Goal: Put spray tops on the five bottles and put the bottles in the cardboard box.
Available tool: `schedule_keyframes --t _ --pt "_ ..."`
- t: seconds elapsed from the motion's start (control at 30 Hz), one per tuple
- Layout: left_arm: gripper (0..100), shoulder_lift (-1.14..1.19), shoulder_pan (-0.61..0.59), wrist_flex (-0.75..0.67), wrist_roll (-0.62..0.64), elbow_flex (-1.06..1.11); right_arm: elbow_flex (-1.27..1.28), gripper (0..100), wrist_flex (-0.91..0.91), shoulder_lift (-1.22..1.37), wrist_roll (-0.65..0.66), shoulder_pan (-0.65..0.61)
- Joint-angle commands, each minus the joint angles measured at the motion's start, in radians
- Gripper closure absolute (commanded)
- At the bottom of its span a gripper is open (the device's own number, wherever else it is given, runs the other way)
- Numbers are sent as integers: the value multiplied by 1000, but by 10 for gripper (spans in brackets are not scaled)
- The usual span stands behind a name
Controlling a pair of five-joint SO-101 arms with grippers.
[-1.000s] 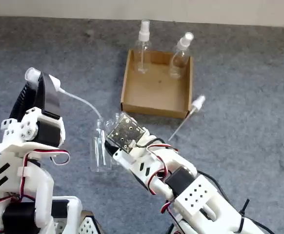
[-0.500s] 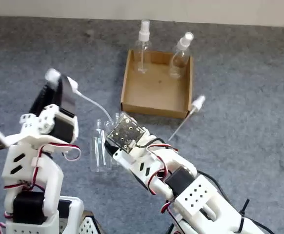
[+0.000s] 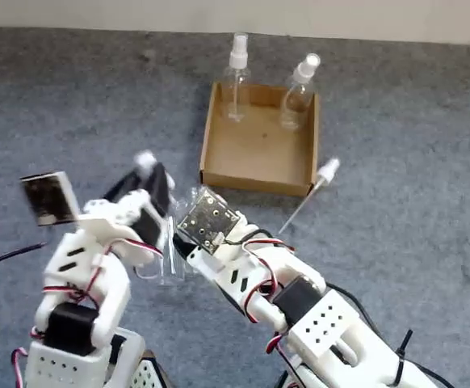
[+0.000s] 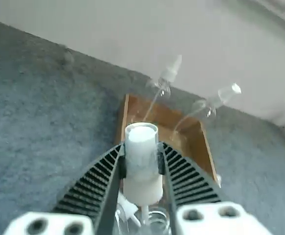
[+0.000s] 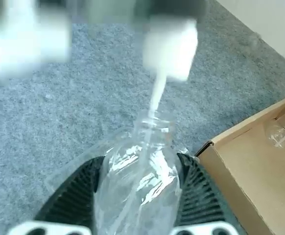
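Observation:
My right gripper is shut on a clear bottle, held upright above the carpet; it is in the high view too. My left gripper is shut on a white spray top directly above that bottle. The spray top hangs over the neck, and its thin tube reaches down into the opening. From above, the left gripper stands just left of the right one. The cardboard box lies beyond, with two capped bottles at its far side.
A second clear bottle without a top stands close beside the held one, partly behind the left arm. A loose spray top with its long tube lies on the grey carpet by the box's right near corner.
The left arm has swung right and down with the spray top, from the table's left side to above the held bottle. The right arm and its bottle have stayed still.

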Motion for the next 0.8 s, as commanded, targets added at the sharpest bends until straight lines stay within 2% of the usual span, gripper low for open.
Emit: schedule_keyframes --t 0.0,0.17,0.33,0.5,0.77 --pt "996 -4 119 2 -71 16 -22 995 -22 -30 -9 16" --pt "996 -4 157 -2 -95 67 -22 995 -22 -31 -12 79" --pt "996 -4 162 2 -98 76 -24 995 -22 -31 -150 130" --pt "996 -4 162 2 -98 70 -24 995 -44 -31 -215 159" --pt "995 -5 154 0 -103 67 -18 995 -68 -31 -215 157"
